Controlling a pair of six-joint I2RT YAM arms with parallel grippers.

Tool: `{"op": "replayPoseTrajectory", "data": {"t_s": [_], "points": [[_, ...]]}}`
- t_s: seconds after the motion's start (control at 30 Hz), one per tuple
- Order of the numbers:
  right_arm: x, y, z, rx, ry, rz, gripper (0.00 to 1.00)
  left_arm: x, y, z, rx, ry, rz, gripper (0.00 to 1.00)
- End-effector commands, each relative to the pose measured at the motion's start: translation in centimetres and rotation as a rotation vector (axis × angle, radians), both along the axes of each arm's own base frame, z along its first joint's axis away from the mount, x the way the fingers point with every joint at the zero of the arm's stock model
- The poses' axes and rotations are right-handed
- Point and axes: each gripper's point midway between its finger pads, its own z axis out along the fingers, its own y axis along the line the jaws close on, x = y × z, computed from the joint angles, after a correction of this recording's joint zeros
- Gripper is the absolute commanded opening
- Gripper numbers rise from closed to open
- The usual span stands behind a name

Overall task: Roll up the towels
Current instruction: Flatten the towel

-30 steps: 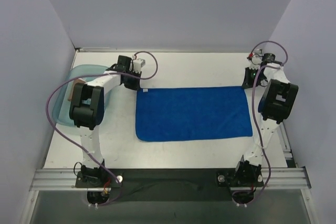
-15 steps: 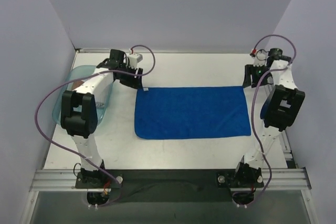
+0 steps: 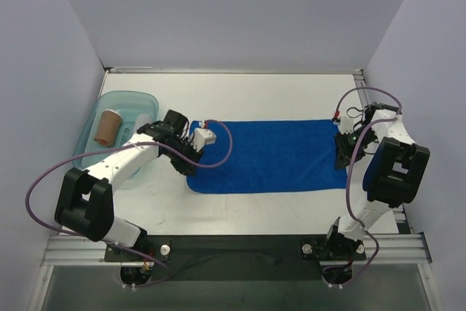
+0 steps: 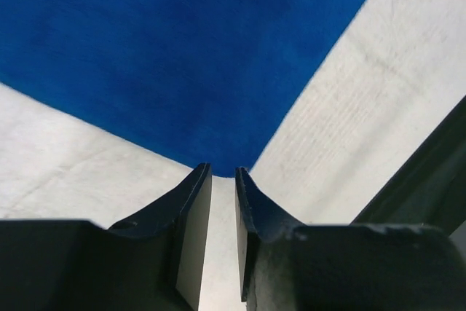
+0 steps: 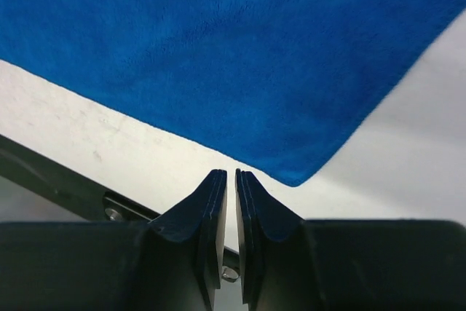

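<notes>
The royal-blue towel (image 3: pixel 269 154) lies spread flat across the middle of the white table. My left gripper (image 3: pixel 188 169) hovers at its near-left corner (image 4: pixel 222 169). Its fingers stand narrowly open with bare table between them. My right gripper (image 3: pixel 341 164) is at the near-right corner (image 5: pixel 291 178), which lies just right of the fingertips. Its jaws are almost together with only a thin slit, and nothing is in them. A tan rolled towel (image 3: pixel 109 126) stands in the bin at the left.
A translucent teal bin (image 3: pixel 125 95) sits at the table's left edge, beside my left arm. Grey walls close off the left, back and right. A silver frame rail (image 5: pixel 65 176) runs along the table's right edge, close to my right gripper.
Both arms have swung from the towel's far corners toward its near corners. The towel itself has barely shifted.
</notes>
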Motion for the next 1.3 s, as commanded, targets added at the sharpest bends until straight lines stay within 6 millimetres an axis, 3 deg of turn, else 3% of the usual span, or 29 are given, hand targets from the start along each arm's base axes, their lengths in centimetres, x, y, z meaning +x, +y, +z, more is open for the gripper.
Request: {"op": "replayPoseTrajectory", "data": {"t_s": [0.0, 0.2, 0.43, 0.7, 0.87, 1.27], "points": [[-1.6, -0.2, -0.9, -0.017, 0.073, 0.020, 0.11, -1.2, 0.0, -0.1, 0.074, -0.041, -0.076, 0.30], [-3.2, -1.4, -3.5, -0.087, 0.157, 0.025, 0.08, -1.3, -0.8, -1.9, 0.118, -0.035, -0.109, 0.28], [-3.9, -2.1, -4.6, -0.136, 0.179, 0.033, 0.08, -1.3, -0.8, -4.1, 0.162, -0.012, -0.124, 0.27], [-4.5, -3.0, -6.4, -0.189, 0.221, 0.054, 0.06, -3.3, 1.3, -6.7, 0.255, 0.038, -0.167, 0.25], [-4.5, -3.6, -6.6, -0.232, 0.234, 0.066, 0.06, -4.7, 2.7, -8.8, 0.336, 0.092, -0.196, 0.24], [-4.1, -4.6, -6.5, -0.384, 0.249, 0.201, 0.05, -6.5, 5.1, -10.5, 0.425, 0.150, -0.207, 0.19]]}}
